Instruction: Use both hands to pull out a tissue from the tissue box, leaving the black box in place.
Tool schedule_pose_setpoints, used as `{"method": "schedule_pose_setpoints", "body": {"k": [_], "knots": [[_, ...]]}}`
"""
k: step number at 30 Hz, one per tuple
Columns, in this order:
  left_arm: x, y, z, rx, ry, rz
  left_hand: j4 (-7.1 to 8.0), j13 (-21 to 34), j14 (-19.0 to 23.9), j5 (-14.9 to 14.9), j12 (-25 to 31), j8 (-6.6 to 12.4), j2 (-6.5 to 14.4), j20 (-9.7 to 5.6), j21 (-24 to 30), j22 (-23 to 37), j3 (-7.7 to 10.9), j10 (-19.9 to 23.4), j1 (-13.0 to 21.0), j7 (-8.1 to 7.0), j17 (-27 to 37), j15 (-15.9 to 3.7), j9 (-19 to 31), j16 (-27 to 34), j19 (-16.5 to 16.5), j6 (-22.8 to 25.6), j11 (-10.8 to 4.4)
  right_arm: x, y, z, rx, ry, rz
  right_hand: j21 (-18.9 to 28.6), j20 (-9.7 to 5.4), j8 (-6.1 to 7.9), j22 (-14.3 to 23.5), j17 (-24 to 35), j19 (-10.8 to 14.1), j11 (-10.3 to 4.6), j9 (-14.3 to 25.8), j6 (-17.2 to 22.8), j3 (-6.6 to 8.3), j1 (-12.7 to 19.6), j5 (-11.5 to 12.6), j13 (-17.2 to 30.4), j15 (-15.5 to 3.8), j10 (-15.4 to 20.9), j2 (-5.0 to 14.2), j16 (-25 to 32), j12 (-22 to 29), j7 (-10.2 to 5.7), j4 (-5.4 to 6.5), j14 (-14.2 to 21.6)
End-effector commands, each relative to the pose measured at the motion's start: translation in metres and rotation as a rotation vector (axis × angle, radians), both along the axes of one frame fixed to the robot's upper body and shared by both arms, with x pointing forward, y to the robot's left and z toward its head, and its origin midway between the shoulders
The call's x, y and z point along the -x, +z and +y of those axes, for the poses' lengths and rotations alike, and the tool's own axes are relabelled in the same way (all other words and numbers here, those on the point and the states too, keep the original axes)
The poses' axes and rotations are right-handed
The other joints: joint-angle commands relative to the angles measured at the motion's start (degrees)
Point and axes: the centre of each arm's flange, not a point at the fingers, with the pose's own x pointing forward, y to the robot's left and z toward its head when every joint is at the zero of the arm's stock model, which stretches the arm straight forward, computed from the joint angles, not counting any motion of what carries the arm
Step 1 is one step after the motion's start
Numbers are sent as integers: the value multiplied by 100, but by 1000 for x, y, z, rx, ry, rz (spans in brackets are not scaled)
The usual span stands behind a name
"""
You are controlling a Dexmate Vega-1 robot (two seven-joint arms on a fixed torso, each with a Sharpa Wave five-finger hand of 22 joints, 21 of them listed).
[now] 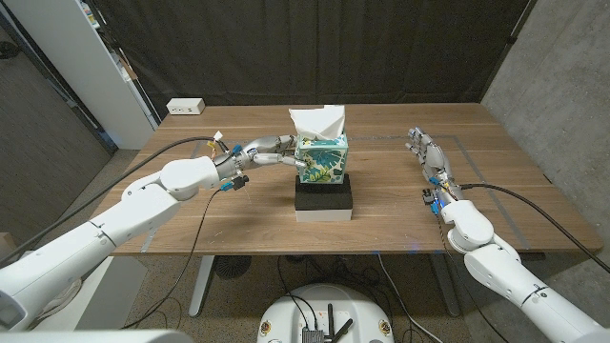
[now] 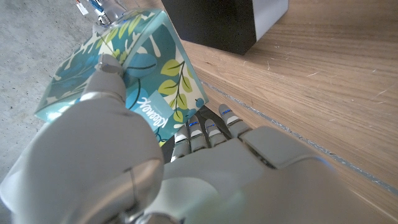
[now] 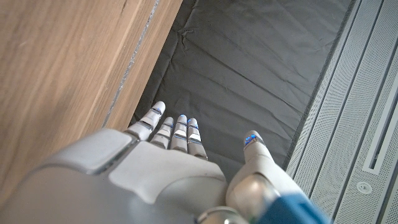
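Observation:
A teal leaf-patterned tissue box [image 1: 324, 160] is held up above a black box [image 1: 324, 193] at the table's middle, with a white tissue [image 1: 317, 121] sticking up from its top. My left hand [image 1: 271, 151] reaches in from the left and grips the tissue box's left side. In the left wrist view the thumb [image 2: 109, 70] presses one face of the tissue box [image 2: 146, 62] while the fingers [image 2: 205, 127] reach along its other side, with the black box [image 2: 217, 22] beyond. My right hand [image 1: 426, 152] waits far to the right of the boxes, fingers straight and apart, holding nothing [image 3: 168, 165].
A white power strip [image 1: 186, 107] lies at the table's back left corner. A white cabinet [image 1: 105, 67] stands off the left side, a dark curtain behind, and a concrete wall on the right. Thin tape lines [image 1: 472, 162] mark the wood near my right hand.

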Motion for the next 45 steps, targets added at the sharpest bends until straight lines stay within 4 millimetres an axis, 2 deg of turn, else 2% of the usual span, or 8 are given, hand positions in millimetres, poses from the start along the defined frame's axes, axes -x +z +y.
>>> {"method": "schedule_pose_setpoints", "body": {"k": [1, 24, 37, 45], "knots": [[0, -2, 0, 5, 4, -2, -5, 10, -73, -36, -16, 1275, 24, 11, 6, 8, 38, -28, -28, -4, -2, 5, 1644, 2, -50, -39, 19, 20, -13, -1, -12, -30, -4, -20, -14, 34, 16, 14, 48, 27, 9, -40, 12, -26, 28, 17, 33, -12, 205, -21, 25, -3, 49, 1], [-8, 1, -4, -3, -7, -3, -7, 11, -97, -39, -29, 1424, 29, 15, 10, 8, 39, -52, -57, -7, -2, 7, 1794, 7, -67, -64, 30, 56, -38, -2, -70, -86, 0, -66, 28, 55, 18, -11, 118, 76, 9, -28, 21, -21, 28, 12, 102, 19, 207, -6, 50, 48, 49, 59], [-10, 0, -4, -15, -5, -8, -7, 12, -113, -40, -57, 1490, 27, 12, 12, 8, 38, -130, -75, -15, -2, 6, 1871, 7, -75, -105, -22, 63, -41, -1, -69, -109, 7, -93, 40, 64, 19, -20, 151, 80, 9, -11, 24, -23, 28, 10, 100, 42, 208, -1, 59, 67, 53, 78], [-10, 1, -4, -34, 16, -19, -8, 13, -127, -42, -59, 1540, 17, 11, 7, 8, 32, -148, -93, -17, -1, -7, 1922, 6, -98, -122, 0, 63, -38, -3, -78, -102, 17, -100, 76, 75, 20, -30, 224, 92, 9, 18, 33, -17, 28, 9, 134, 65, 212, 8, 67, 122, 53, 113]]}}
